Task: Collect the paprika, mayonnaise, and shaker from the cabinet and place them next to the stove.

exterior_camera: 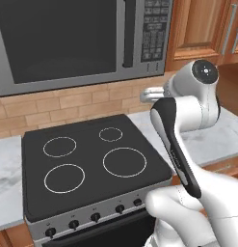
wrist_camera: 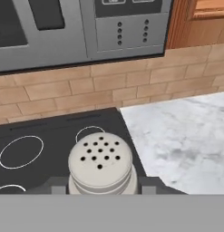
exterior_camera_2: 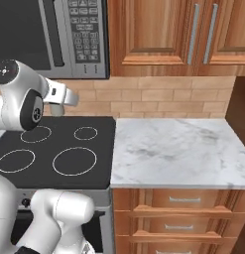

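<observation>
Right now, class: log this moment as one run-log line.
phase: carrying | end effector: shut on shaker | position: above stove near its right edge | marble counter: no items placed yet

Clamped between dark finger tips [wrist_camera: 102,188]: pale grey perforated-cap shaker [wrist_camera: 100,162], above black glass cooktop [wrist_camera: 50,136] beside white marble counter [wrist_camera: 186,136]; behind, tan brick backsplash [wrist_camera: 109,86].

A home kitchen is shown: a black glass four-ring stove [exterior_camera: 91,164] is set under a steel microwave [exterior_camera: 77,38], beside a marble bench [exterior_camera_2: 176,151], brick backsplash [exterior_camera_2: 168,101] and warm-brown wooden wall cabinets [exterior_camera_2: 163,32].
</observation>
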### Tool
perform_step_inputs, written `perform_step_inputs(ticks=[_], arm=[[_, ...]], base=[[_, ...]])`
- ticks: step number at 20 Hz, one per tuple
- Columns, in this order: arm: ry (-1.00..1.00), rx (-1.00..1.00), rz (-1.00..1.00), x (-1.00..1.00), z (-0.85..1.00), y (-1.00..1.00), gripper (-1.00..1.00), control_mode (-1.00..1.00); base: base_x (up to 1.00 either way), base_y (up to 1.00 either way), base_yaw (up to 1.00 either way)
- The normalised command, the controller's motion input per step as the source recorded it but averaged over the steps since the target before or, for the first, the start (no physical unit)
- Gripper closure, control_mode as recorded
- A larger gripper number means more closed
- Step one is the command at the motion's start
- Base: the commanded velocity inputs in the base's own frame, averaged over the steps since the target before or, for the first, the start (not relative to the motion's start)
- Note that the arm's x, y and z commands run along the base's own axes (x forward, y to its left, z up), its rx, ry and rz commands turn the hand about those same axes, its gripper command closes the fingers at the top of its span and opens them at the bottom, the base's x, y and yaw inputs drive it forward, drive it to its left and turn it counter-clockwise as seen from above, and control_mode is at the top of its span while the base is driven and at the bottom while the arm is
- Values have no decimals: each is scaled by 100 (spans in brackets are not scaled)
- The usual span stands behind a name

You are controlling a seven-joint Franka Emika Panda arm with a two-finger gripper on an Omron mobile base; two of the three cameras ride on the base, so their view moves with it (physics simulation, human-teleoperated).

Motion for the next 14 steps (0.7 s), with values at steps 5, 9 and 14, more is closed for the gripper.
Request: perform_step_inputs(ticks=[5, 9, 14], arm=[[0, 0, 0, 0, 0, 0, 100, 100], [0, 3, 15, 30, -20, -20, 100, -100], [1, 3, 32, 54, -50, -65, 100, -100]], base=[[56, -26, 27], [29, -12, 14], [0, 0, 0]])
